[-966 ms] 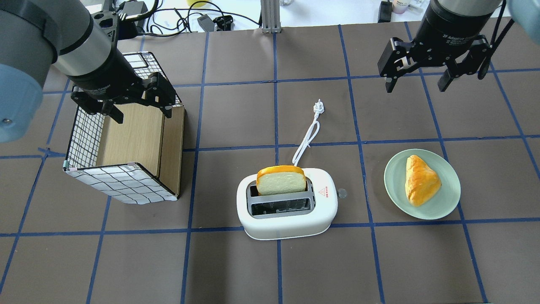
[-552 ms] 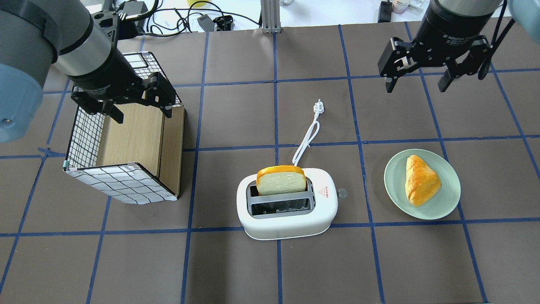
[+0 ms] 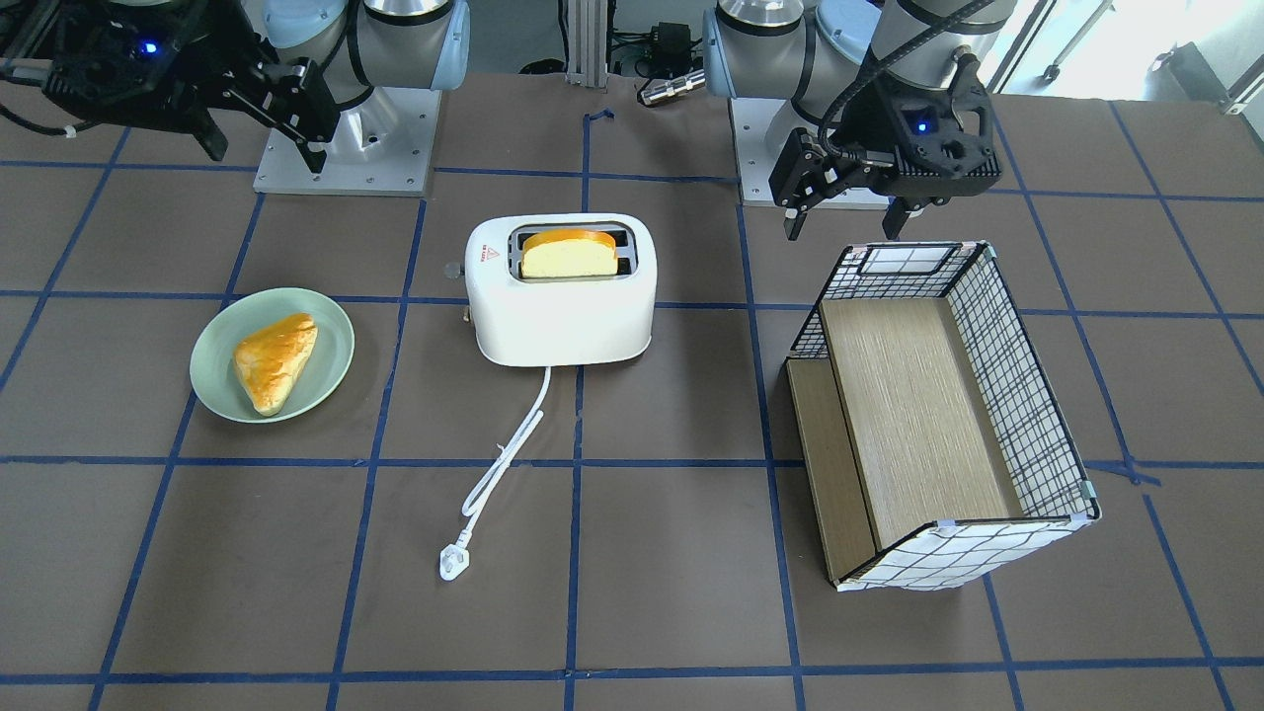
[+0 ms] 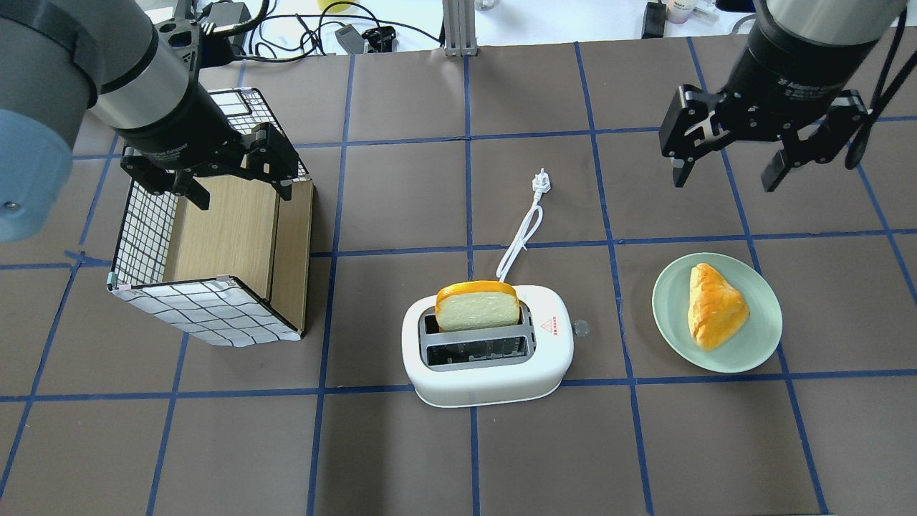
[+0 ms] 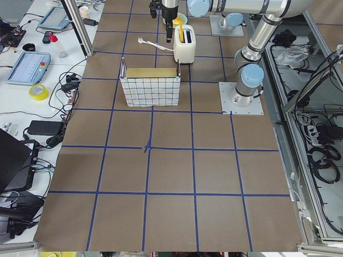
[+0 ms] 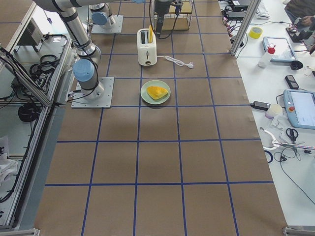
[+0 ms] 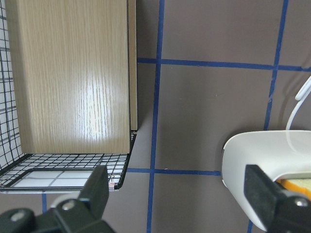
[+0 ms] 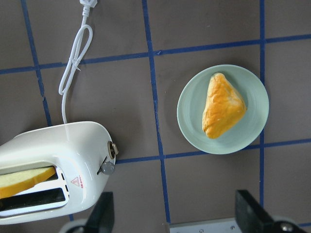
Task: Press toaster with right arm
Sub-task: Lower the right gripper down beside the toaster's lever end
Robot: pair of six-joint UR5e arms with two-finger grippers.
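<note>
The white two-slot toaster [image 4: 487, 373] stands mid-table with a slice of bread [image 4: 478, 304] upright in its far slot. Its grey lever knob [image 4: 581, 329] sticks out of the side facing the plate and also shows in the right wrist view [image 8: 108, 168]. The cord [image 4: 523, 236] trails away to a loose plug [image 4: 542, 183]. My right gripper [image 4: 725, 179] is open and empty, high above the table, beyond the plate and well to the right of the toaster. My left gripper [image 4: 243, 195] is open and empty over the basket's far end.
A green plate [image 4: 666, 315] with a pastry [image 4: 713, 304] lies right of the toaster. A wire basket [image 4: 215, 308] with a wooden insert lies on its side at the left. Blue tape lines grid the brown table.
My right gripper has moved toward the near side and slightly right, closer to the plate. The left arm, toaster and bread have not moved.
</note>
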